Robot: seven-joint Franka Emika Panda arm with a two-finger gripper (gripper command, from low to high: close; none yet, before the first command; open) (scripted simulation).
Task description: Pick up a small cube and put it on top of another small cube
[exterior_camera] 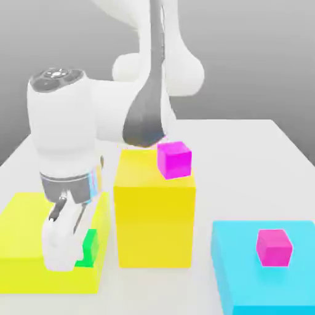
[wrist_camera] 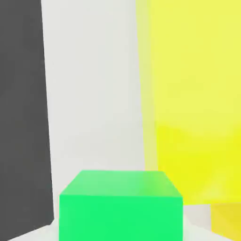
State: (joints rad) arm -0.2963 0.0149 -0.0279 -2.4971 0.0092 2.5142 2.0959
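The claw (exterior_camera: 72, 243) is closed on the small bright green cube (exterior_camera: 90, 247), pinched between its white fingers just in front of the low, flat yellow block (exterior_camera: 24, 240) at the exterior view's left. The grasp looks done, so the carrying step is in hand. Two small magenta cubes are candidates for stacking: one (exterior_camera: 174, 160) on the tall yellow block (exterior_camera: 154, 215) in the middle, one (exterior_camera: 274, 247) on the cyan block (exterior_camera: 246, 271) at the right. The next move calls for lifting clear, travelling right, and centring the green cube over the chosen one before release.
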